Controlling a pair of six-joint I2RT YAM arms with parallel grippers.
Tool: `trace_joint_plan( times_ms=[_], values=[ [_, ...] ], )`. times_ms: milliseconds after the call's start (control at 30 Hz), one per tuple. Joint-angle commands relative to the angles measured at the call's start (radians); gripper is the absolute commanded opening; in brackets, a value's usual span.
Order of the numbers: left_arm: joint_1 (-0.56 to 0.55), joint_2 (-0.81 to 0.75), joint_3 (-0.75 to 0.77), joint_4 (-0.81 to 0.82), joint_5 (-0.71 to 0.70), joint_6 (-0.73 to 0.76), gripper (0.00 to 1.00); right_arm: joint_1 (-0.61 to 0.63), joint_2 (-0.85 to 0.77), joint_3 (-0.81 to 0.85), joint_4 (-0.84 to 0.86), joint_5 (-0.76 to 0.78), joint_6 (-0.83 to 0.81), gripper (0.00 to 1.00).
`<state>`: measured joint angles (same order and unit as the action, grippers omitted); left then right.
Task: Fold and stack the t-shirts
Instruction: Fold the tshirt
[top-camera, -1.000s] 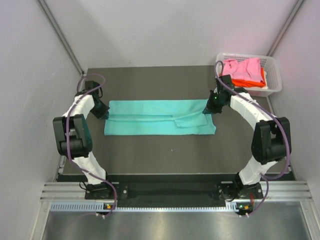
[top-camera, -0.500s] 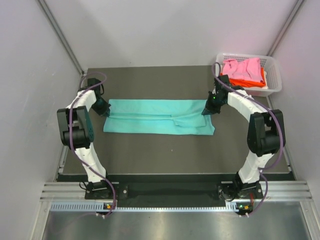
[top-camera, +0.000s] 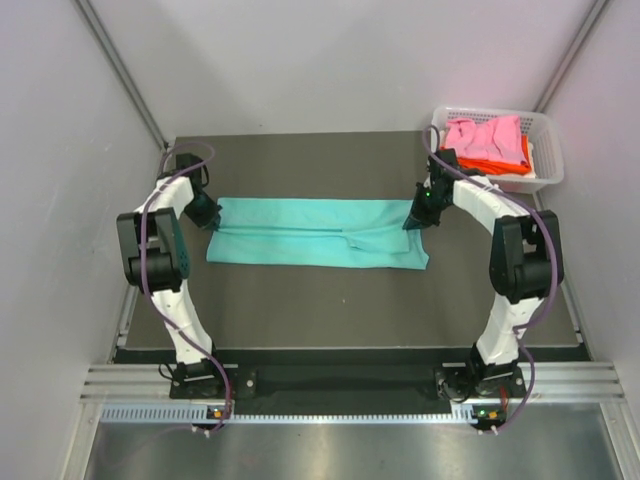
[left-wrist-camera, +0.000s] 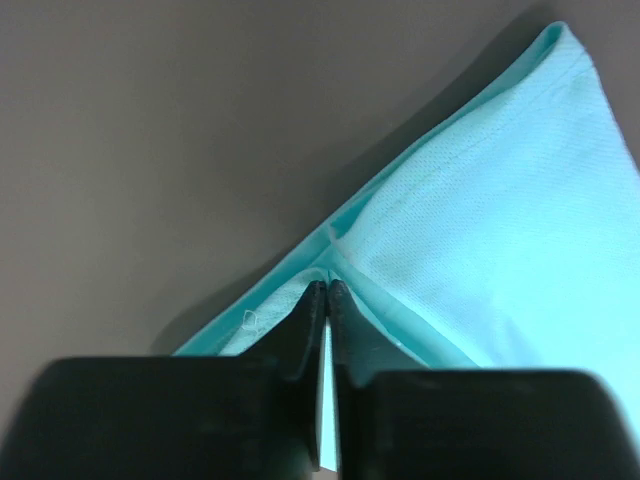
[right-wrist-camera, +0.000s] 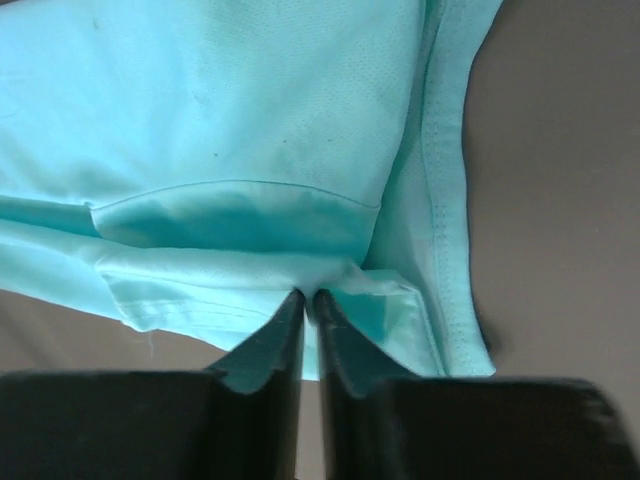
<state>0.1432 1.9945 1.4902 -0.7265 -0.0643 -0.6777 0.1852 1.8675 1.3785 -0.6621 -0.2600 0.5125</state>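
Note:
A teal t-shirt (top-camera: 315, 232) lies folded into a long strip across the middle of the dark table (top-camera: 300, 310). My left gripper (top-camera: 212, 214) is at its left end, shut on a fold of the teal cloth (left-wrist-camera: 480, 230), and the closed tips (left-wrist-camera: 327, 285) pinch the hem. At the right end my right gripper (top-camera: 413, 220) is shut on a bunched corner of the same shirt (right-wrist-camera: 250, 110), with cloth caught between its tips (right-wrist-camera: 309, 293). A pink t-shirt (top-camera: 485, 135) lies on an orange t-shirt (top-camera: 515, 160) in the basket.
A white lattice basket (top-camera: 548, 150) stands at the table's back right corner, just behind the right arm. Grey walls close in on the left, back and right. Bare dark table lies in front of the shirt.
Both grippers have lowered the teal shirt's ends slightly toward the table. Both arms' elbows have swung inward and up.

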Motion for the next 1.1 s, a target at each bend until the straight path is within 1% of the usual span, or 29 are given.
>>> trace_joint_plan(
  times_ms=[0, 33, 67, 100, 167, 233, 267, 333, 367, 400, 433, 467, 500, 533, 567, 600, 633, 667, 733, 767, 933, 1067],
  values=[
    [0.003, 0.006, 0.061, -0.028, -0.044, 0.061, 0.11, -0.041, 0.031, 0.068, 0.003, 0.016, -0.074, 0.14],
    [-0.005, -0.005, 0.085, -0.046, -0.125, 0.073, 0.27, -0.05, 0.035, 0.085, 0.004, 0.036, -0.118, 0.16],
    [-0.011, -0.02, 0.091, -0.054, -0.159, 0.085, 0.35, -0.058, 0.027, 0.09, 0.005, 0.062, -0.141, 0.24],
    [-0.013, -0.063, 0.093, -0.06, -0.187, 0.107, 0.39, -0.061, 0.021, 0.093, 0.012, 0.13, -0.164, 0.28],
    [-0.017, -0.112, 0.087, -0.077, -0.219, 0.119, 0.4, -0.056, -0.013, 0.106, 0.003, 0.165, -0.221, 0.32],
    [-0.04, -0.201, 0.049, -0.065, -0.232, 0.13, 0.41, -0.026, -0.045, 0.111, -0.02, 0.22, -0.259, 0.33],
    [-0.05, -0.23, 0.033, -0.056, -0.215, 0.132, 0.42, -0.009, -0.082, 0.111, -0.024, 0.237, -0.27, 0.35],
    [-0.083, -0.305, -0.031, -0.033, -0.168, 0.13, 0.44, 0.074, -0.112, 0.113, -0.022, 0.255, -0.287, 0.36],
    [-0.093, -0.328, -0.06, 0.016, -0.119, 0.13, 0.43, 0.107, -0.125, 0.116, -0.022, 0.255, -0.29, 0.37],
    [-0.114, -0.365, -0.095, 0.05, 0.009, 0.127, 0.36, 0.187, -0.126, 0.122, -0.018, 0.249, -0.286, 0.37],
    [-0.128, -0.376, -0.164, 0.083, 0.058, 0.119, 0.32, 0.226, -0.126, 0.116, -0.007, 0.237, -0.258, 0.37],
    [-0.139, -0.382, -0.195, 0.135, 0.108, 0.113, 0.29, 0.299, -0.123, 0.107, 0.036, 0.225, -0.237, 0.36],
    [-0.166, -0.378, -0.22, 0.151, 0.151, 0.11, 0.24, 0.336, -0.122, 0.094, 0.065, 0.2, -0.217, 0.34],
    [-0.197, -0.37, -0.258, 0.159, 0.159, 0.101, 0.21, 0.368, -0.117, 0.064, 0.097, 0.194, -0.171, 0.33],
    [-0.205, -0.361, -0.275, 0.18, 0.172, 0.081, 0.19, 0.417, -0.105, 0.051, 0.149, 0.174, -0.149, 0.3],
    [-0.211, -0.344, -0.298, 0.203, 0.208, 0.075, 0.18, 0.439, -0.094, 0.045, 0.166, 0.173, -0.132, 0.27],
    [-0.211, -0.338, -0.338, 0.222, 0.224, 0.069, 0.16, 0.459, -0.085, 0.039, 0.186, 0.173, -0.123, 0.23],
    [-0.211, -0.332, -0.352, 0.239, 0.233, 0.063, 0.15, 0.497, -0.061, 0.04, 0.205, 0.18, -0.123, 0.16],
    [-0.211, -0.31, -0.367, 0.256, 0.23, 0.069, 0.13, 0.525, -0.031, 0.05, 0.228, 0.199, -0.129, 0.12],
    [-0.211, -0.297, -0.366, 0.256, 0.227, 0.078, 0.13, 0.539, -0.002, 0.054, 0.24, 0.197, -0.127, 0.08],
    [-0.209, -0.252, -0.337, 0.234, 0.206, 0.112, 0.12, 0.543, 0.061, 0.085, 0.231, 0.215, -0.103, 0.04],
    [-0.208, -0.183, -0.288, 0.197, 0.192, 0.132, 0.11, 0.542, 0.105, 0.108, 0.231, 0.229, -0.109, 0.02]
  ],
)
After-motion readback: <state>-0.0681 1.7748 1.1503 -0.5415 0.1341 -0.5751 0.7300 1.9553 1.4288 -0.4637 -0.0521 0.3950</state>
